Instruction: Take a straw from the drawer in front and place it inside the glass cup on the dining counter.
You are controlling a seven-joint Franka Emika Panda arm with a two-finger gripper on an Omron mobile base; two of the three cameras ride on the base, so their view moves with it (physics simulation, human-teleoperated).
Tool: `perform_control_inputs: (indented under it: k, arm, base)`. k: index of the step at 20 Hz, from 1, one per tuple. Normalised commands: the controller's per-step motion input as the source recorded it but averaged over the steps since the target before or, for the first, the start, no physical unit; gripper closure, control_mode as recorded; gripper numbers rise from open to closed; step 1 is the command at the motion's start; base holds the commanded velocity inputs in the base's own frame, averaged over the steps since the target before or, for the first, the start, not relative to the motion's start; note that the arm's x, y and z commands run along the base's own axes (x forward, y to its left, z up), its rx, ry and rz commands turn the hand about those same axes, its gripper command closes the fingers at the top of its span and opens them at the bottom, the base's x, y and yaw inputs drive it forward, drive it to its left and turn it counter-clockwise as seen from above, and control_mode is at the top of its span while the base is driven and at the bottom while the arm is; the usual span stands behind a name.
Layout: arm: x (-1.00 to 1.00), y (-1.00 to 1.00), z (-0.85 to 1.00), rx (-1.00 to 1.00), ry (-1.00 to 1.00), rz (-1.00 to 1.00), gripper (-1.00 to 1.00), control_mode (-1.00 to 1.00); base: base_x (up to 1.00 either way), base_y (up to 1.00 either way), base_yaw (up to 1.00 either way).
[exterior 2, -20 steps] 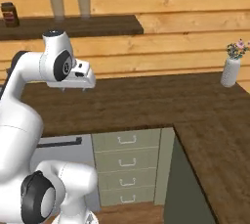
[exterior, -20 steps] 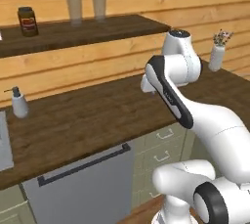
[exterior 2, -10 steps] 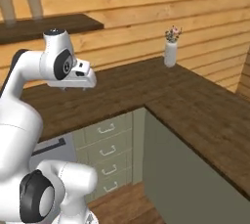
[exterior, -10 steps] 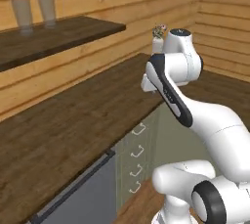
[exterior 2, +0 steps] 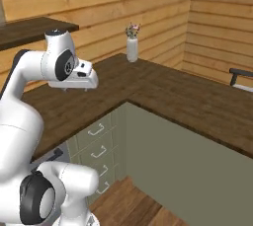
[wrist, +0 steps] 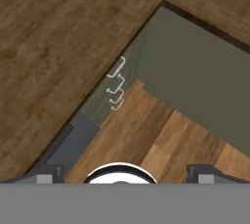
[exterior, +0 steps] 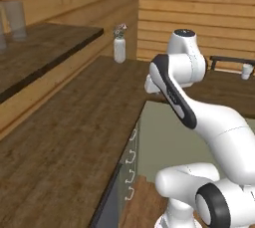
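Gripper [exterior 2: 81,85] empty, fingers spread wide, held high over the floor in front of the L-shaped dark wood counter [exterior 2: 163,92] near its inner corner.

Arm folded up at carry height, nothing between the fingers. Glass cup [exterior: 246,70], small and whitish, sits on the far right stretch of the counter, well apart from the white flower vase [exterior: 119,49] at the back corner. Stack of 4 narrow handled drawers [wrist: 116,87] sits under the counter edge, left of the corner. Straw not seen; wide drawer can't be picked out, can't tell if shut. Risks, as a guess: reaching for the narrow handled stack instead of the wide drawer; arm clipping the counter edge when it drops low; 2 taller grey glasses [exterior: 15,19] on the shelf left of the vase mistaken for the cup.
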Motion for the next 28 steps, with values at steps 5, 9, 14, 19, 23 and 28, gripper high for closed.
perform_control_inputs:
  k: [5,9,14,19,23,28]
  arm:
    - [-0.13,0.09,-0.04,0.11,0.03,-0.19,-1.00,-1.00]
    - [-0.08,-0.47,0.00,0.37,0.01,-0.28,-1.00,-1.00]
    - [0.02,-1.00,-0.16,0.47,0.00,-0.05,-1.00,-1.00]
    - [0.12,-0.99,-0.34,0.52,-0.01,0.00,-1.00,-1.00]
    - [0.45,-0.75,-0.86,0.52,0.02,0.02,-1.00,-1.00]
    - [0.68,-0.13,-1.00,0.40,0.09,0.05,-1.00,-1.00]
  base:
    - [-0.13,0.44,-0.33]
    - [0.00,0.00,0.00]
    - [0.00,0.00,0.00]
    - [0.00,0.00,0.00]
    - [0.00,0.00,0.00]
    - [0.00,0.00,0.00]
